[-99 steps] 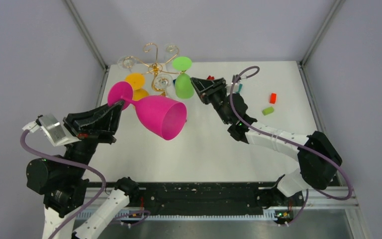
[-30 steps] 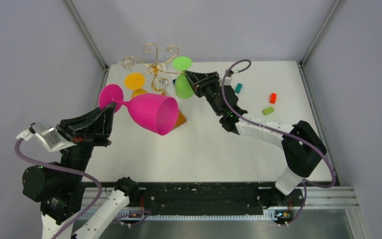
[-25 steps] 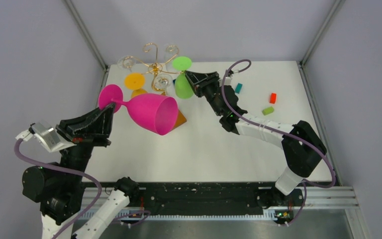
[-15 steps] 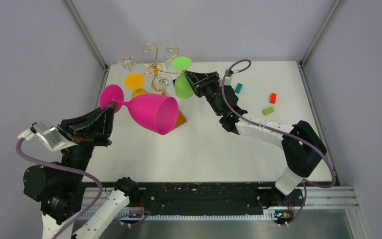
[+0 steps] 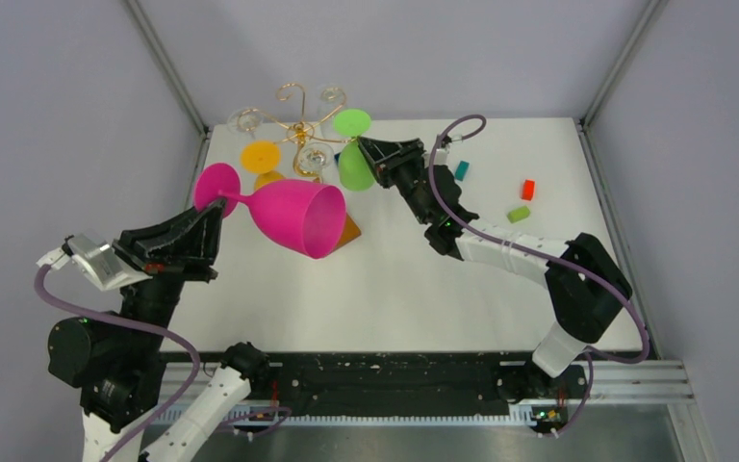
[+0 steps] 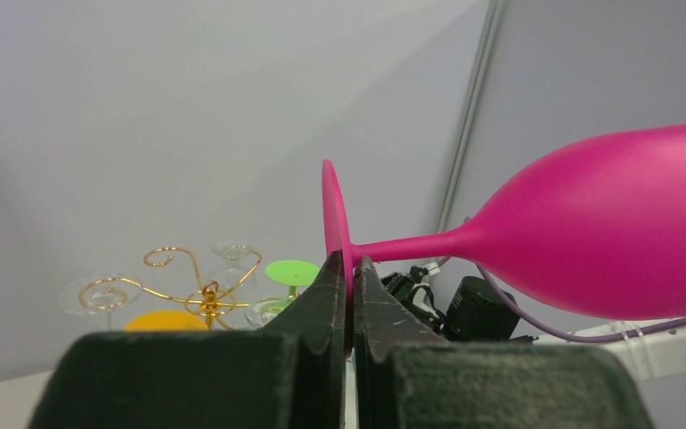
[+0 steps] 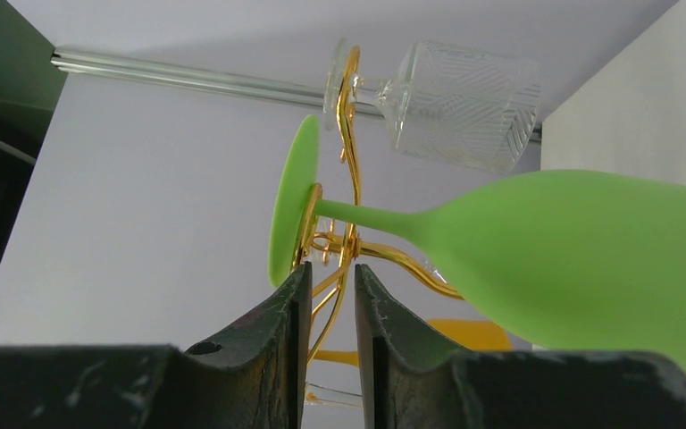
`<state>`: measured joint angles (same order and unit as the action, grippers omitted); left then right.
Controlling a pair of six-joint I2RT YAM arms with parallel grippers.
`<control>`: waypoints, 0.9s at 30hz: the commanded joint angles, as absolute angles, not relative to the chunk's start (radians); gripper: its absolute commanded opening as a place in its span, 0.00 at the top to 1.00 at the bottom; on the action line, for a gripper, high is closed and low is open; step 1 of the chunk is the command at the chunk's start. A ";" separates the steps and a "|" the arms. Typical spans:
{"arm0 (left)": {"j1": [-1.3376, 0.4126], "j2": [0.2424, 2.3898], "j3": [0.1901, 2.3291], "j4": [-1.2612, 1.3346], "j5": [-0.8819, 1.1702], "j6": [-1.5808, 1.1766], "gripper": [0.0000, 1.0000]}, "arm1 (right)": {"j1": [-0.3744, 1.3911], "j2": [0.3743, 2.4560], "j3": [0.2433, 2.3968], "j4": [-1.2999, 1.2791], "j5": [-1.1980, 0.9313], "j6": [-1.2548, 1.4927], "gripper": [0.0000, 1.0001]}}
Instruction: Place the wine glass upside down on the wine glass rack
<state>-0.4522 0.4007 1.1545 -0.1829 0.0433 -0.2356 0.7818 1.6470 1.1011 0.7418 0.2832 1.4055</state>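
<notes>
Gripping pink wine glass (image 5: 298, 217) by its foot, left pincer (image 6: 350, 266) closed, right pincer (image 7: 330, 275) slightly open at rack (image 5: 299, 130)

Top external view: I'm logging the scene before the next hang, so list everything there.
wine glass rack: one, gold, far left of table
pink wine glass: one, magenta, held sideways beside rack
green glass: one, green, hanging on rack
orange glass: one, orange, on rack
clear glasses: seemingly three, clear, on rack
blocks: three, red, green, teal, far right
table: one, white, under everything
left arm: one, black-white, jaws shut on pink wine glass's foot
right arm: one, black-white, jaws narrowly parted at the rack
</notes>
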 commanded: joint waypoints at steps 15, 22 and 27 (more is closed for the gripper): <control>-0.449 0.396 1.149 -0.136 0.040 -0.231 1.00 | 0.773 1.535 1.065 0.813 0.299 1.367 0.77; -0.449 0.392 1.149 -0.143 0.035 -0.227 1.00 | 0.773 1.559 1.056 0.826 0.290 1.383 0.77; -0.449 0.390 1.147 -0.146 0.030 -0.224 1.00 | 0.773 1.574 1.049 0.830 0.283 1.389 0.77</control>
